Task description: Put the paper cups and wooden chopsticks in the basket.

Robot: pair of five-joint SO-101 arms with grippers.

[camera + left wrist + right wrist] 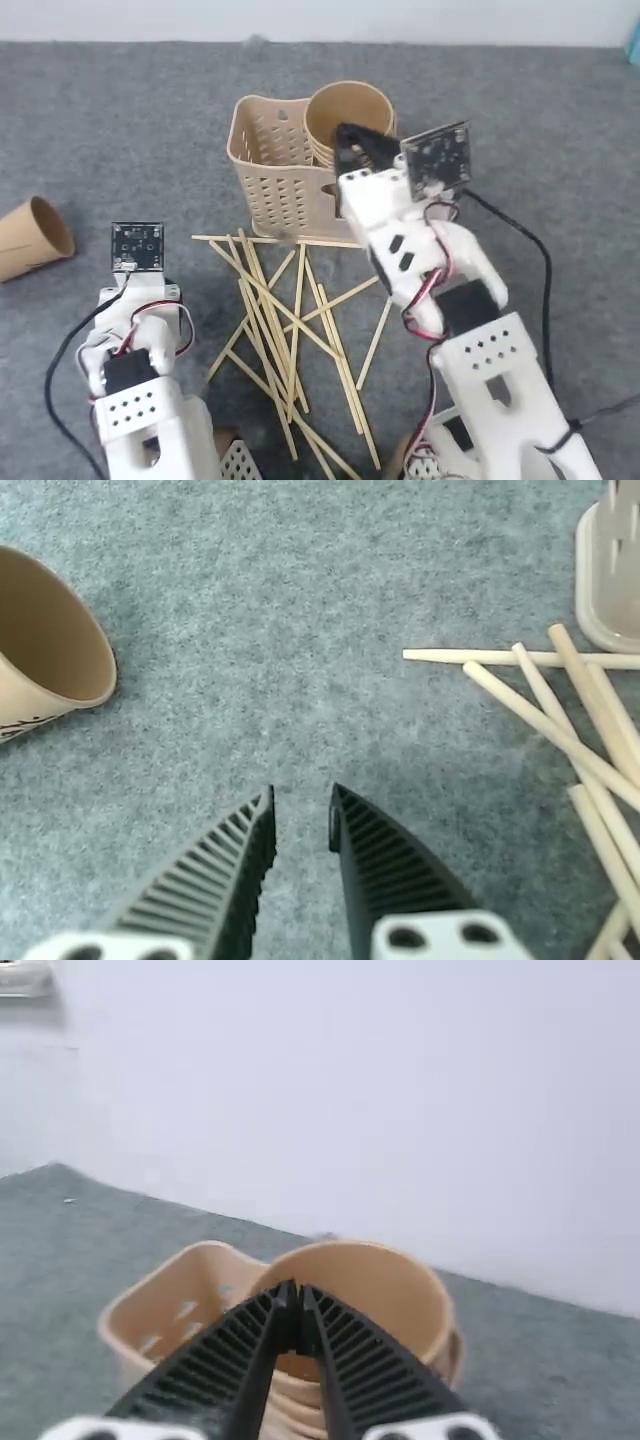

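left wrist view: our left gripper [300, 795] over carpet [300, 630], jaws slightly apart, empty.
chopsticks [268, 310]: scattered, none in yet.
loose cup [30, 238]: on its side, outside.
right gripper [295, 1295]: jaws closed, empty we judge, above stacked cups [345, 120].
basket [270, 180]: holds that stack.

Left arm [140, 400]: based at the table's near edge, towards the left corner. Folded short, wrist pitched down, its camera board [137, 247] facing up. Left gripper [302, 815]: pointed down at the table and hanging above it. Jaws stand slightly apart, with a narrow gap at the tips and nothing between them.

Right arm [470, 330]: based at the near edge, right of centre. Stretched well out towards the far edge, wrist raised and roughly level. Right gripper [296, 1305]: jaws closed, toothed inner faces meeting at the tips.
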